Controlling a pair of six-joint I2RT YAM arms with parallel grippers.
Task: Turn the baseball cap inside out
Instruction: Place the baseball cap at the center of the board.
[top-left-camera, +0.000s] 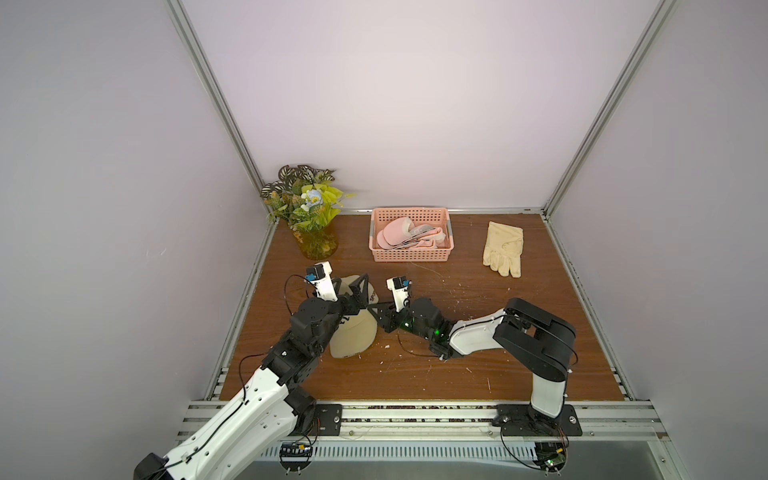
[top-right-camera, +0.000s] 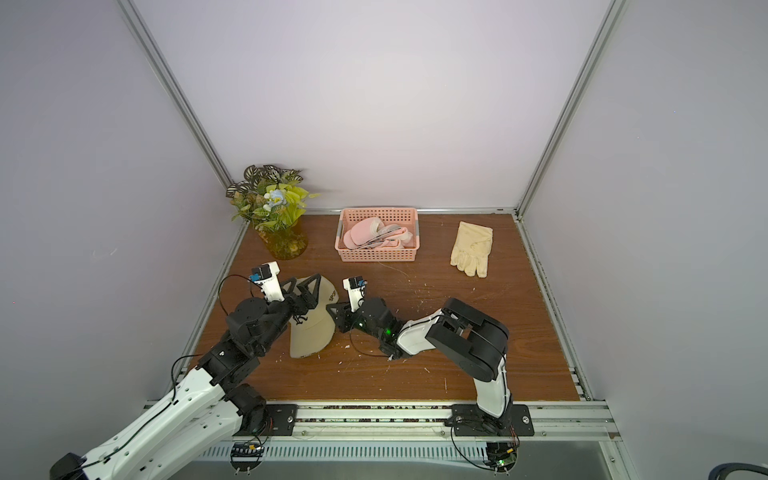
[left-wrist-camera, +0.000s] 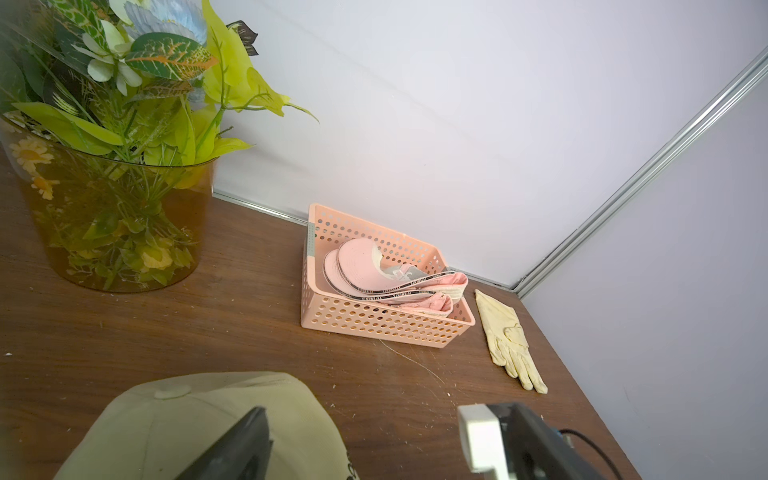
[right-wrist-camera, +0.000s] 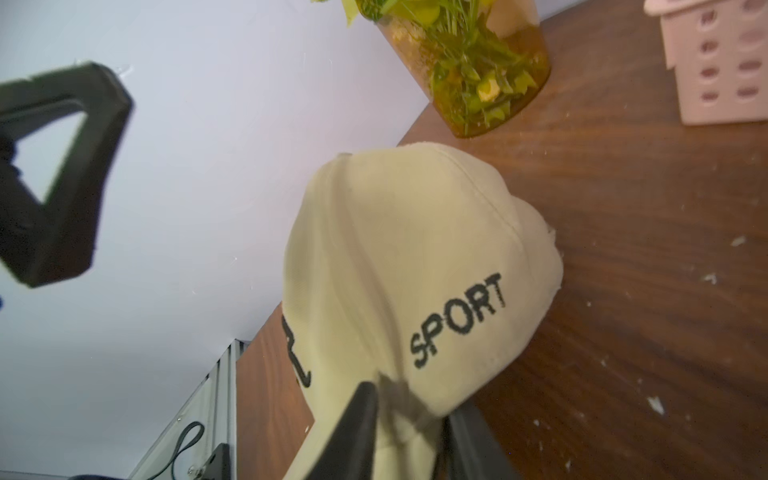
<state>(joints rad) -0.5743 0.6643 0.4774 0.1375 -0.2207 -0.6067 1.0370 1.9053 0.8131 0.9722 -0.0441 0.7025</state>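
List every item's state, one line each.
Beige "SPORT" baseball cap: right side out, on the table.
Left pincer: open, over the crown.
Right pincer: around the cap's edge, grip unclear.
Pink perforated plastic basket: holding pink caps.
Cream fabric glove: lying flat.
Amber translucent vase of artificial plants: upright.

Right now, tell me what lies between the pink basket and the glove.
Only bare tabletop lies between basket and glove, shown in both top views.
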